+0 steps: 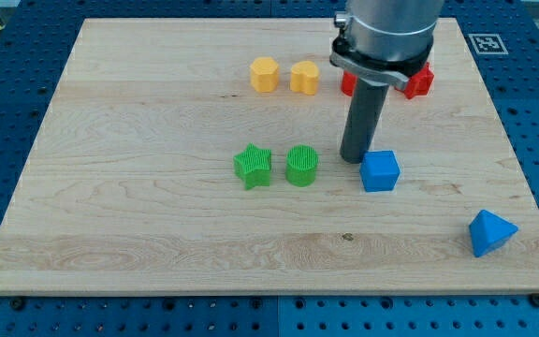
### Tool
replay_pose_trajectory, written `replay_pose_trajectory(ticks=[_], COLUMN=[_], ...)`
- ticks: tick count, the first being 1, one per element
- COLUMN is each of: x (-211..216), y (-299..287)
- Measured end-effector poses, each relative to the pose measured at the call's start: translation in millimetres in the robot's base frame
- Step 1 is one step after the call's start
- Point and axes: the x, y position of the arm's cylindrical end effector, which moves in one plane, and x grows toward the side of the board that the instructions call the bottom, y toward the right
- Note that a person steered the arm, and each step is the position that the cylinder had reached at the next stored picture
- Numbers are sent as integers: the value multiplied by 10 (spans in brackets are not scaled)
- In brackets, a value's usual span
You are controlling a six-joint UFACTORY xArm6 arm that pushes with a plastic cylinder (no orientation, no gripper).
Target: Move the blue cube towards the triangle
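The blue cube (380, 171) lies right of the board's middle. The blue triangle (490, 232) lies at the board's lower right, near the edge. My tip (355, 157) rests on the board just to the upper left of the blue cube, touching or almost touching its corner. The rod rises from there into the grey arm body at the view's top.
A green star (253, 166) and a green cylinder (301, 165) lie left of my tip. A yellow hexagon (264, 74) and a yellow heart (304, 77) lie at the top middle. Red blocks (420, 81) sit partly hidden behind the arm. The wooden board (138, 187) ends near the triangle.
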Motion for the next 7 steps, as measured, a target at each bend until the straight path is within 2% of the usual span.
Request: replay_pose_trajectory(ticks=[1, 3, 4, 7], x=[210, 562, 633, 546], y=[82, 644, 541, -1609])
